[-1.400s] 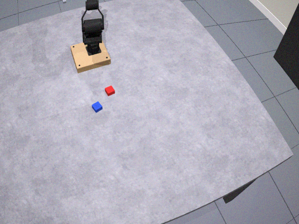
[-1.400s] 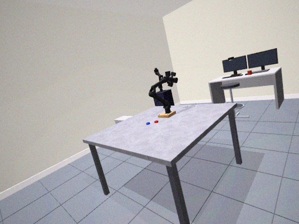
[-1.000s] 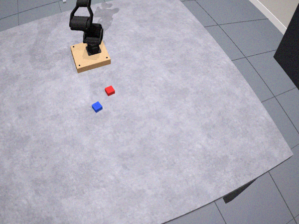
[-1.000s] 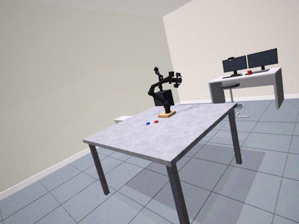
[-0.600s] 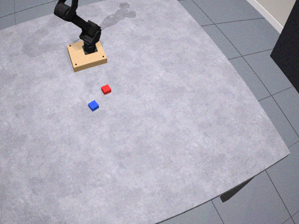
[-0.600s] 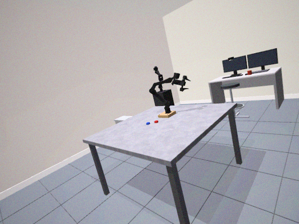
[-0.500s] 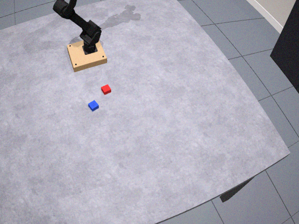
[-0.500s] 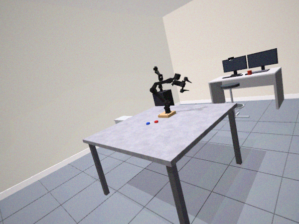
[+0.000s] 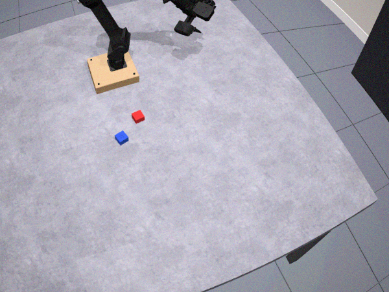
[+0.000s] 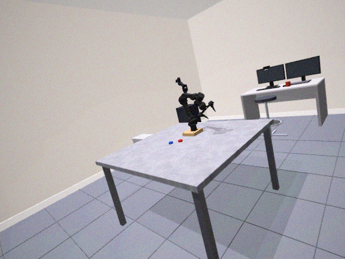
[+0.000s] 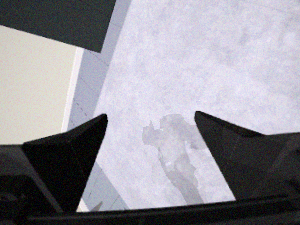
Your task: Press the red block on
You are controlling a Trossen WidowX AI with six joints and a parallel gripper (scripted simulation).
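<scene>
From the top, the grey mottled table (image 9: 227, 136) (image 10: 172, 161) (image 11: 215, 50) bears the red block (image 9: 138, 116) (image 10: 180, 140), with the blue block (image 9: 121, 137) (image 10: 171, 142) near it toward seven o'clock; the hand (image 9: 193, 22) (image 10: 207, 110) (image 11: 151, 116) is at one o'clock from both.
In the exterior view, a desk (image 10: 287, 90) with two monitors stands at two o'clock from the table, on blue-grey tiles.
At the wrist, the fingers stand wide apart, nothing between them.

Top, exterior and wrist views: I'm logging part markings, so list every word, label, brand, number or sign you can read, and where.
None: no readable text in any view.
Red block: no lettering visible.
Blue block: faint marks on top, too small to make out.
Gripper: no lettering visible.
</scene>
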